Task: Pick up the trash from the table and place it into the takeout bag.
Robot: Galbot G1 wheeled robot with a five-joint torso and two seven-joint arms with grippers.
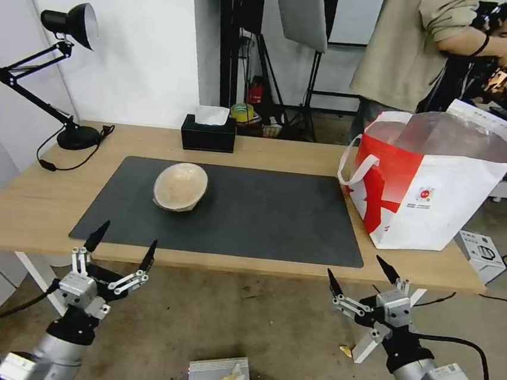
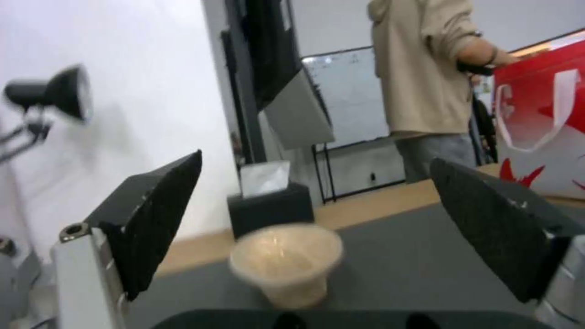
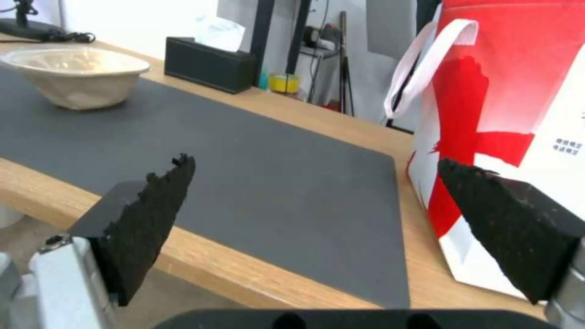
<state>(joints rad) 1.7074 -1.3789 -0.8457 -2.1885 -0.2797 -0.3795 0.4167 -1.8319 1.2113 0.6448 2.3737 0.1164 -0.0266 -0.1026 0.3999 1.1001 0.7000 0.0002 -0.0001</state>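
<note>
One piece of trash, a beige paper-like bowl [image 1: 180, 186] [image 2: 285, 260] [image 3: 76, 75], stands upright on the dark grey mat [image 1: 227, 211] of the light-wood table [image 1: 25, 198]. The red-and-white takeout bag [image 1: 433, 183] [image 3: 518, 114] stands open at the table's right end, foil lining showing. My left gripper [image 1: 124, 242] [image 2: 317, 224] hangs open before the table's front edge, in front of the bowl and well short of it. My right gripper [image 1: 362, 271] [image 3: 317, 219] is open too, low before the front edge near the bag. Both hold nothing.
A black tissue box [image 1: 209, 133] sits at the table's back edge and a black desk lamp [image 1: 67, 76] at the back left. A small white carton [image 1: 480, 253] lies on the floor right of the bag. A person stands behind the table.
</note>
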